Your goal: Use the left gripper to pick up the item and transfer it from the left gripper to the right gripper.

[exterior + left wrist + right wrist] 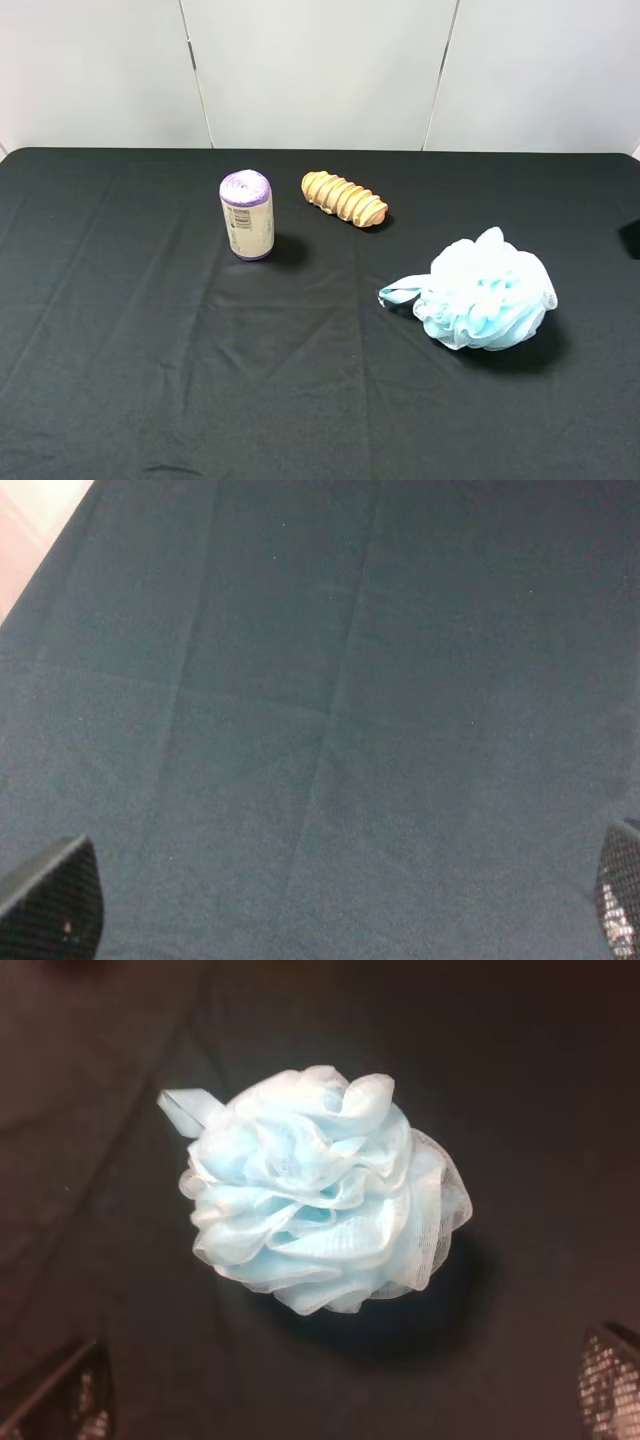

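The item, a fluffy pale blue and white mesh pouf, lies on the black cloth at the right, its loop tail pointing left. It also fills the middle of the right wrist view. My right gripper is open and hangs above the pouf, with only its two fingertips showing, wide apart. My left gripper is open over bare cloth, its fingertips at the frame corners, and no object is in its view. Only a small black bit of my right gripper shows at the right edge of the exterior high view.
A purple-topped roll stands upright at the centre left of the black-clothed table. A ridged tan pastry lies to its right, behind the pouf. A pale wall runs along the table's far edge.
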